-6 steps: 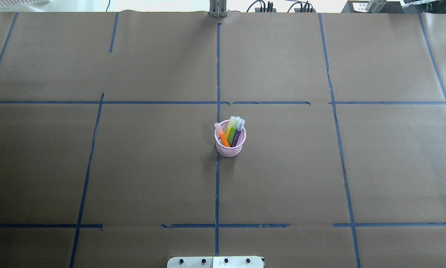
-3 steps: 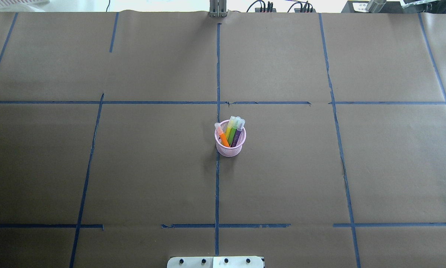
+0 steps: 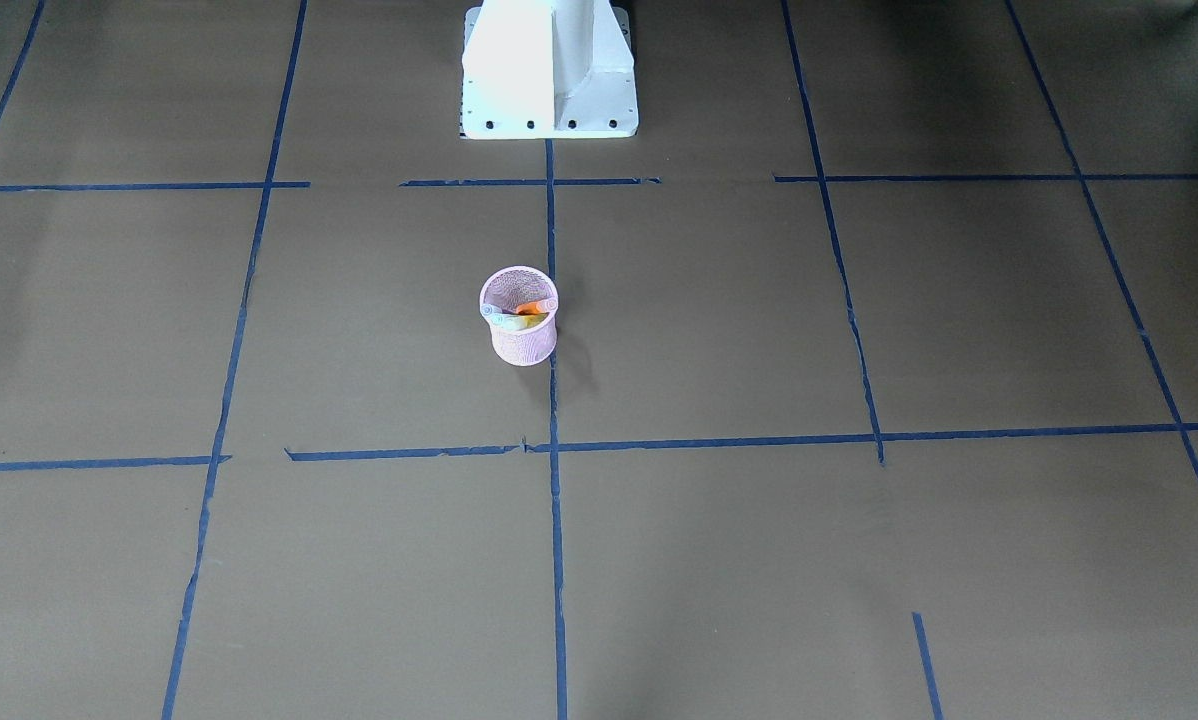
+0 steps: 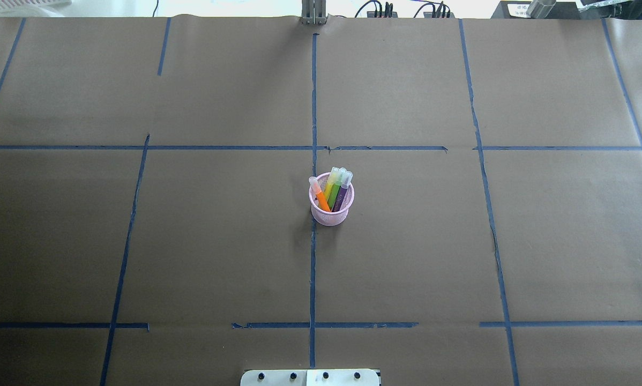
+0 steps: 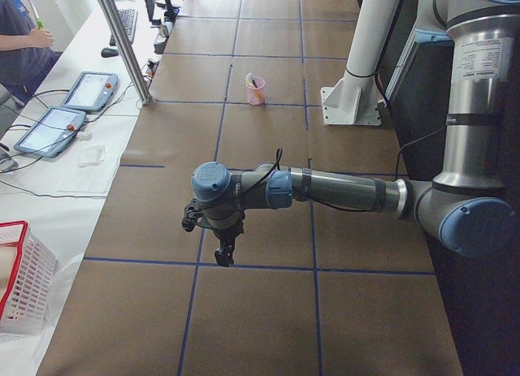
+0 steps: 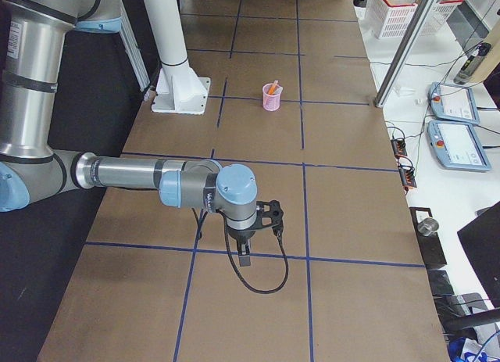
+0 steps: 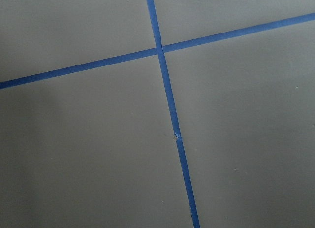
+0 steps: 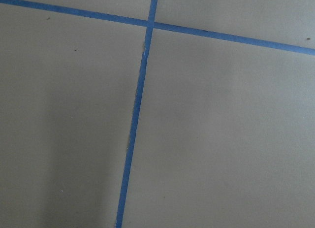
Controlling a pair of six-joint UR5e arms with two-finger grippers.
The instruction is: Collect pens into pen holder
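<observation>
The pink mesh pen holder (image 4: 331, 213) stands upright at the table's middle, beside the centre tape line; it also shows in the front view (image 3: 523, 342) and both side views (image 5: 256, 95) (image 6: 271, 102). Inside it stand the orange pen (image 4: 320, 197), a yellow pen (image 4: 330, 183), the green pen (image 4: 334, 194) and the purple pen (image 4: 342, 196), caps up. My left gripper (image 5: 223, 254) and right gripper (image 6: 245, 257) are raised over the table's ends, far from the cup. They show only in the side views, so I cannot tell whether they are open or shut.
Brown paper with a blue tape grid (image 4: 313, 147) covers the table. The robot's white base (image 3: 549, 70) stands at the near edge. Teach pendants (image 6: 451, 104), a white basket (image 5: 20, 278) and an operator (image 5: 20, 35) are beyond the far edge.
</observation>
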